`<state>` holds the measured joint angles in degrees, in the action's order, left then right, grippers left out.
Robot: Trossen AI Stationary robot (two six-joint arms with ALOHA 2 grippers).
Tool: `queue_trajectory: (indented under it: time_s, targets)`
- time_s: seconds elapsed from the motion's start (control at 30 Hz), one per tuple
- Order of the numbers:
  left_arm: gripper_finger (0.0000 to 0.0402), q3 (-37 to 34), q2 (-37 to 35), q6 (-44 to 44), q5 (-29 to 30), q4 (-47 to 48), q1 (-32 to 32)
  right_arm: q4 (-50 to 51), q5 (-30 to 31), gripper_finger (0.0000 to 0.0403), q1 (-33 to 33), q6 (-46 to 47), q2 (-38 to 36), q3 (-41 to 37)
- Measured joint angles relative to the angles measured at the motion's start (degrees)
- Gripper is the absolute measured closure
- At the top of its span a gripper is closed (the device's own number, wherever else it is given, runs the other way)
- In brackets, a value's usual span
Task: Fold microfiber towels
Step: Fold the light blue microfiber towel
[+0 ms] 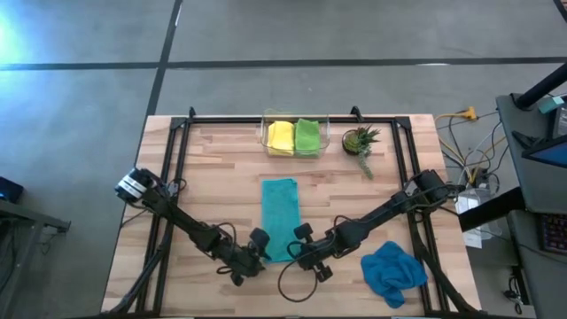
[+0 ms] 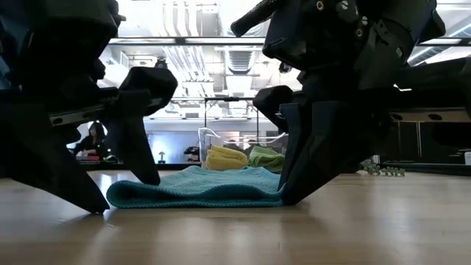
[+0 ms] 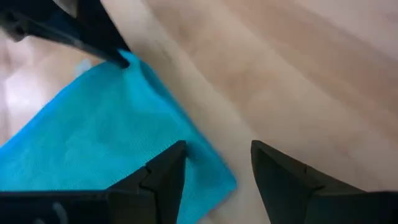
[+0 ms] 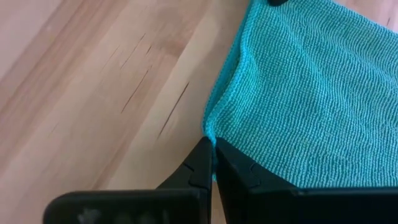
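Note:
The teal towel lies flat on the table's middle as a long strip running far to near. My left gripper is open at the strip's near left corner, with one finger over the cloth and one over bare wood. My right gripper is shut at the near right corner. The blue towel lies crumpled near the right front. The yellow towel and the lime green towel lie folded in a clear bin at the far edge. My right gripper has its two shut fingers at the teal towel's near right corner, coming slanting down from the far right. The corner's edge meets the fingertips. The towel lies on the table, not lifted. One layer or several, I cannot tell.
A clear bin holds the folded towels at the far edge. A small potted plant stands to its right. Dark frame rails run along the table's left, right and far sides. Bare wood lies left of the teal towel.

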<state>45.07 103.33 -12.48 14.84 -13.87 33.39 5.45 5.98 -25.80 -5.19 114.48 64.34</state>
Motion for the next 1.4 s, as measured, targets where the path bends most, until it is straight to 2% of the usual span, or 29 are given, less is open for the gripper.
queue_trajectory:
  time_s: [0.33, 0.43, 0.53, 0.73, 0.8, 1.07, 1.4]
  targets:
    - [0.0234, 0.07, -0.52, 3.06, 1.77, 4.00, -0.01, 0.02, -0.18, 0.0394, 0.00, 0.26, 0.00, 0.00]
    - [0.0247, 0.08, -0.59, 3.16, 1.77, 5.73, 0.02, 0.04, -0.41, 0.0394, -0.01, 0.26, 0.00, 0.00]
    - [0.0277, 0.03, -0.58, 3.19, 1.71, 7.92, 0.06, 0.04, -0.41, 0.0394, -0.01, 0.24, 0.00, 0.00]
    - [0.0375, 0.96, -0.47, 3.07, 0.68, 8.42, 0.34, 0.07, -0.44, 0.0394, -0.02, 0.35, -0.02, 0.02]
    - [0.0394, 1.60, -0.42, 3.05, 0.92, 8.77, 0.43, 0.12, -0.48, 0.0394, -0.02, 0.70, -0.22, 0.02]
    - [0.0400, 2.04, -2.12, 5.74, 0.91, 10.66, 0.45, 2.01, -0.97, 0.0394, -0.04, 4.09, -3.26, -0.09]
    - [0.0401, 1.03, -10.75, 15.20, 0.35, 11.46, 0.46, 5.20, -2.46, 0.0394, -0.04, 8.37, -10.25, -0.04]
